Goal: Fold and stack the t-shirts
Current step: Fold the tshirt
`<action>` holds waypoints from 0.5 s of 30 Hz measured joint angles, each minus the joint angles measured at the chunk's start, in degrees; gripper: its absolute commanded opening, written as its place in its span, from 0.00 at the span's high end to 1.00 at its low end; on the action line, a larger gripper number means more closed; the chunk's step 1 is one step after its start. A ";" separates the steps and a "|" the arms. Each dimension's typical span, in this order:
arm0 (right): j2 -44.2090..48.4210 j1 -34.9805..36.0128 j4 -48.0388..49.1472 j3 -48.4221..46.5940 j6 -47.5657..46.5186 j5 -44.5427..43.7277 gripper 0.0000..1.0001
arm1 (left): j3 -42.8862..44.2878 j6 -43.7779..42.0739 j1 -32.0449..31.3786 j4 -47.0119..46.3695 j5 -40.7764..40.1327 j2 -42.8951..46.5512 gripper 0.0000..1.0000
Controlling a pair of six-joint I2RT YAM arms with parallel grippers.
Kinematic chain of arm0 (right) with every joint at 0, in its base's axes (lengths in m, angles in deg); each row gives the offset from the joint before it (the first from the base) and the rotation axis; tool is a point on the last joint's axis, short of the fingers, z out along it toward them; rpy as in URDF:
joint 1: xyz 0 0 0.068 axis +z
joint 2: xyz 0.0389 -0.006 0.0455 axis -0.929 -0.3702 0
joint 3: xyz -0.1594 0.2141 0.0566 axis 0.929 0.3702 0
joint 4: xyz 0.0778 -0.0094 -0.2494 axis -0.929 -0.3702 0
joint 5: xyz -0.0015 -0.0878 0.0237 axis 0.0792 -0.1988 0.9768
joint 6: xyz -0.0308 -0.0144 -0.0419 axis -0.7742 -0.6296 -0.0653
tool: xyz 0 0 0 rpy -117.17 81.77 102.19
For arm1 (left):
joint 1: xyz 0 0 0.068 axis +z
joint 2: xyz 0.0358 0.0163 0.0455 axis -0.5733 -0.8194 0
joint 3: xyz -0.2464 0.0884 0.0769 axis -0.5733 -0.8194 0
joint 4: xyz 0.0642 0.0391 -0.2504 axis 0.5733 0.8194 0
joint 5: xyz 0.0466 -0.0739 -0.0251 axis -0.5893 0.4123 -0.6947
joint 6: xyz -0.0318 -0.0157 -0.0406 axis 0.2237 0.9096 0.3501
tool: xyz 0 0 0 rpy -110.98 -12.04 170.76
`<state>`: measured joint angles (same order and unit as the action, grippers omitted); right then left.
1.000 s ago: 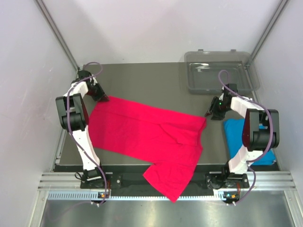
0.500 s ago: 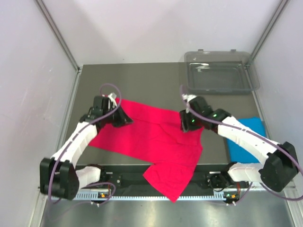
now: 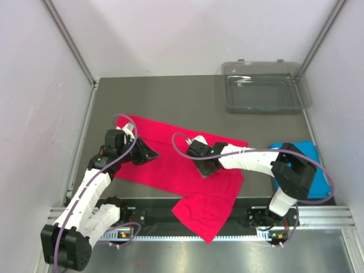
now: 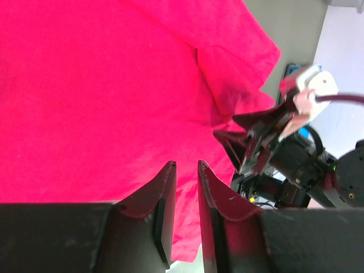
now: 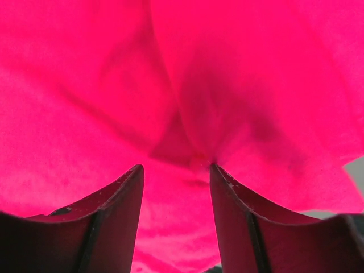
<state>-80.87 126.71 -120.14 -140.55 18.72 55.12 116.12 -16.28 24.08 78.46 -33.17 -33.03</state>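
Note:
The crimson-pink t-shirt lies spread across the grey table, and one part hangs over the front edge. It fills the left wrist view and the right wrist view. My left gripper hovers over its left half; its fingers stand a narrow gap apart and hold nothing. My right gripper is over the shirt's middle, by a fold crease. It is open and empty. The sky-blue t-shirt lies folded at the right, partly hidden by my right arm.
A clear grey plastic tray stands at the table's back right. White walls enclose the table on three sides. My right arm shows in the left wrist view, just past the shirt's edge.
Both arms have swung in from the shirt's outer edges. My right gripper moved left to the shirt's middle. My left gripper moved right and forward. The shirt's right part still lies as it did.

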 measured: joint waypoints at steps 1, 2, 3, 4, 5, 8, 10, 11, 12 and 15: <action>-1.03 0.15 -0.13 -0.92 0.20 -1.03 0.52 | 0.00 0.00 0.00 0.35 0.00 0.22 0.73; -1.90 0.22 -0.20 -1.70 0.44 -2.08 0.52 | 0.00 0.00 0.00 0.90 0.00 0.39 0.73; -2.62 0.22 -0.11 -2.32 0.50 -3.04 0.53 | 0.00 0.00 0.00 1.31 0.00 0.55 0.73; -3.15 0.24 -0.07 -2.73 0.50 -4.04 0.54 | 0.00 -0.04 0.00 1.90 -0.04 0.79 0.73; -3.61 0.24 -0.04 -2.97 0.48 -4.90 0.54 | 0.00 -0.11 0.00 2.40 -0.04 0.96 0.73; -5.18 0.22 -0.11 -3.43 0.20 -7.26 0.60 | 0.00 -0.46 0.00 3.74 -0.04 1.64 0.73; -6.60 0.22 0.13 -3.52 -0.22 -8.66 0.68 | 0.00 -0.63 0.00 4.13 -0.02 1.84 0.73; -7.43 0.31 0.22 -3.67 -0.61 -9.86 0.75 | 0.00 -0.70 0.00 4.20 -0.04 1.84 0.73; -7.43 0.20 0.35 -3.67 -1.01 -10.23 0.77 | 0.02 -0.72 0.00 4.17 -0.02 1.81 0.73; -7.67 -0.85 0.96 -3.67 -1.57 -11.45 0.79 | 0.17 -0.94 0.00 4.11 0.13 0.90 0.73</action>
<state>-88.54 125.85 -119.17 -144.22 17.15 43.67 116.30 -17.22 24.08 82.57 -33.04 -32.14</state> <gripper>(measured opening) 0.221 0.266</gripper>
